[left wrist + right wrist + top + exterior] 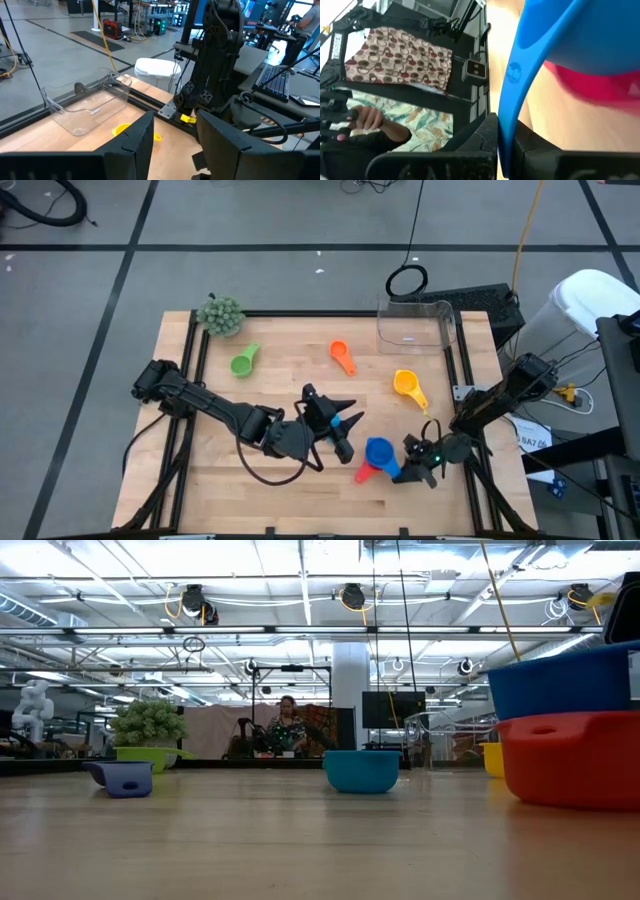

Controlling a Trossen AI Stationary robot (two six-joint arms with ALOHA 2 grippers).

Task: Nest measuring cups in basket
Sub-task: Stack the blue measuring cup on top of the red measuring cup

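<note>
While the clear basket (417, 326) stands empty at the table's far right, the left gripper (345, 423) hangs mid-table with its fingers spread and holding nothing. Near the right edge, the right gripper (408, 465) is clamped on the handle of the blue measuring cup (379, 452) sitting in the red cup (363, 473). Green (243, 363), orange (342, 355) and yellow (408, 386) cups lie scattered farther back.

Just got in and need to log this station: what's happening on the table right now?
The right tool is shut on the handle of a blue measuring cup that sits in a red cup near the table's front right. The left tool is open, holding nothing, near mid-table. Green, orange and yellow cups lie loose on the wood. The clear basket at the back right holds no cups yet.
</note>
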